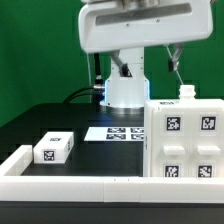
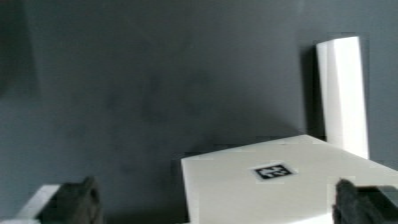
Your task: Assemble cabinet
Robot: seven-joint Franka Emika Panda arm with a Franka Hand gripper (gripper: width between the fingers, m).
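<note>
- the gripper [image 2: 217,203] shows in the wrist view, as two dark blurred fingers [image 2: 71,203] at the frame's edge; they stand wide apart, with nothing clamped between them
- below the gap between them lies a white tagged part [image 2: 267,178], its flat face up with one square tag on it; whether this is the loose block or the top of the big case, I cannot tell
- running up to that part's edge in the wrist view, a long white bar [image 2: 340,95] lies on the dark table [image 2: 143,90]
- the cabinet [image 1: 187,140] stands upright at about 4 o'clock in the exterior view; the face toward the camera carries four tags, two over two; a small white nub [image 1: 185,92] sits on its top
- a drawer block [image 1: 54,149] lies at about 8 o'clock, well apart from the cabinet, one tag on its top face; it sits just inside the low border rail [image 1: 60,185], which runs along the 6 o'clock edge of the table and turns up the 9 o'clock side
- the marker board [image 1: 118,132] lies flat near the centre, between the drawer block and the cabinet, and closer to the cabinet
- the arm base [image 1: 125,90] stands at 12 o'clock, behind the marker board; the bulky white arm housing [image 1: 135,25] fills the top of that view
</note>
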